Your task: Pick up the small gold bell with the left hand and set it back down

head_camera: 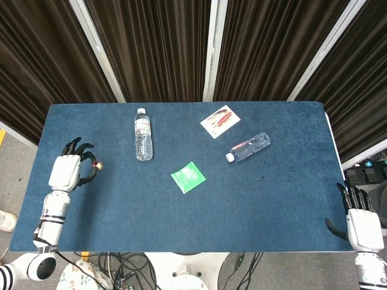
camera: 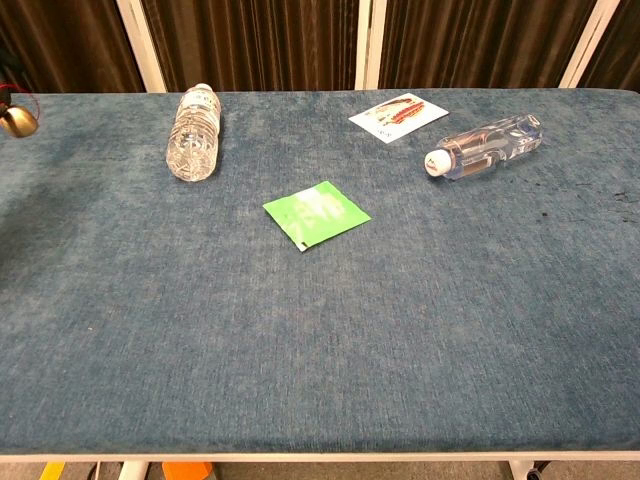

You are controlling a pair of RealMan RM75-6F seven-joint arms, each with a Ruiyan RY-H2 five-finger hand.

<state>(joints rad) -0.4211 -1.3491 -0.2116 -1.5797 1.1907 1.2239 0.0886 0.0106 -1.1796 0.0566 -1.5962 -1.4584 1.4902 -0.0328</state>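
Over the blue cloth table, the left hand holds the small gold bell aloft; setting down remains.

No lettering is legible: print on the white-and-red card at one o'clock and the clear plastic bottles' labels stays blurred.

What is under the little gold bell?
Only bare blue table lies under the small gold bell. The left robot hand holds it up, and nothing there is covered.
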